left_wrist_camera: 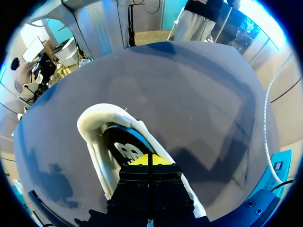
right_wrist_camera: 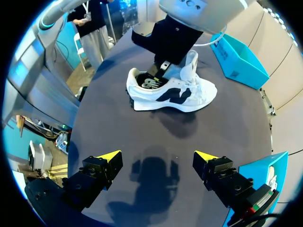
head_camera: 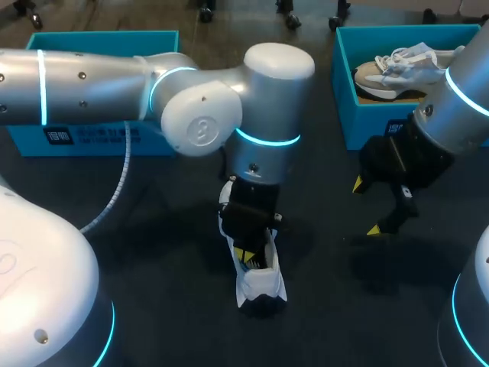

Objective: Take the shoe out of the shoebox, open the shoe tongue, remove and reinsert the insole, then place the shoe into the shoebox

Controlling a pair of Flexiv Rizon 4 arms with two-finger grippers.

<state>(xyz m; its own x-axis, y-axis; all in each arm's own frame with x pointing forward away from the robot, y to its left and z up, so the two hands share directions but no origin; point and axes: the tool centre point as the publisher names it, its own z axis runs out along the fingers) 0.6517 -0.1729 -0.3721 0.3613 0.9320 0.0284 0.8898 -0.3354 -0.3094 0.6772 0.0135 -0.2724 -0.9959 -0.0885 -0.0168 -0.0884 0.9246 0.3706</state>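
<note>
A white shoe [head_camera: 258, 284] with a dark side logo stands on the dark table, mid-front. My left gripper [head_camera: 246, 255] reaches down into its opening. In the left wrist view, my left gripper [left_wrist_camera: 149, 160] is shut on the edge of the black insole [left_wrist_camera: 124, 145], whose blue rim shows inside the shoe [left_wrist_camera: 92, 124]. The right wrist view shows the shoe [right_wrist_camera: 189, 97] side-on with the left gripper [right_wrist_camera: 158, 75] in it. My right gripper [head_camera: 366, 206] hangs open and empty to the right, short of the shoe. Its yellow tips [right_wrist_camera: 111, 156] stand wide apart.
A blue shoebox [head_camera: 343, 84] at the back right holds a second, beige and white shoe [head_camera: 397, 69]. Another blue box [head_camera: 92, 138] stands at the back left, partly behind my left arm. Bare table lies between the shoe and the right gripper.
</note>
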